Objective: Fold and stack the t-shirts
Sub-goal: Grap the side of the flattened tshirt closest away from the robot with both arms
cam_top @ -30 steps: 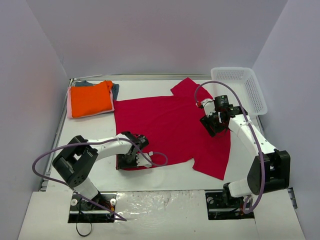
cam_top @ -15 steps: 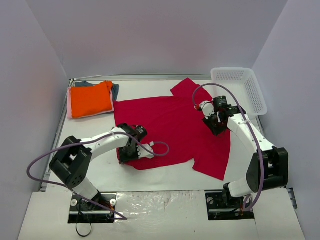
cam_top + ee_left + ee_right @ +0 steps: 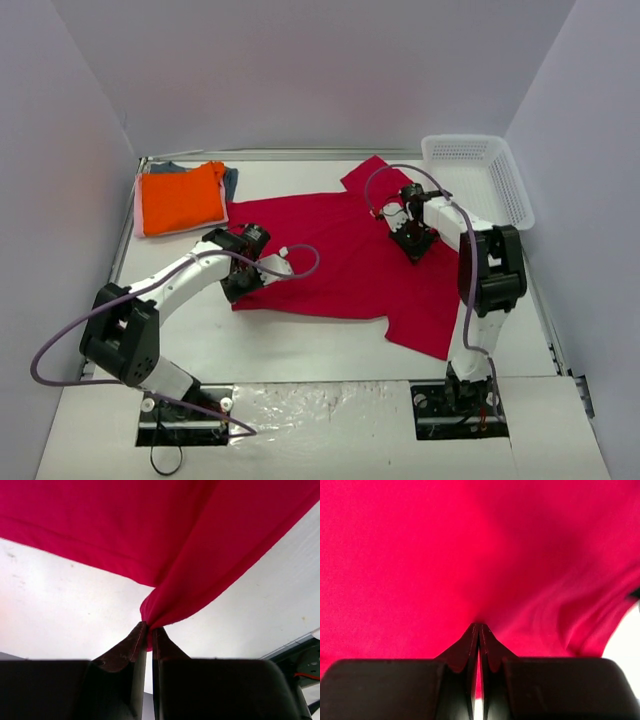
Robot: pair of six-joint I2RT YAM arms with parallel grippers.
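Top view, left arm: the left gripper (image 3: pixel 240 282) had carried the near-left hem corner of the crimson t-shirt (image 3: pixel 345 255) away from the arm bases. A second earlier that corner had lain much nearer the front edge.
Top view, right arm: the right gripper (image 3: pixel 411 240) had moved slightly back and to the left over the shirt's right part. Its jaws had gone from apart to together.
Top view, shirt: it lay spread across the middle of the table (image 3: pixel 300 340), with one sleeve pointing to the far side and the other at the near right.
Top view, pile: the orange t-shirt (image 3: pixel 180 197) sat folded in the far-left corner on top of other folded shirts, unmoved. The white basket (image 3: pixel 495 170) at far right was unmoved too.
Left wrist view: the jaws were clamped on a gathered point of the hem, which was raised off the table so that the cloth draped down from the pinch.
Right wrist view: the jaws were closed with their tips at the cloth. Creases ran out from the tips, so they appeared to have nipped a thin fold.
Meaning: both arms now seemed to have hold of the shirt. I judged that the shirt was still being shifted and straightened, with folding and stacking still to come.
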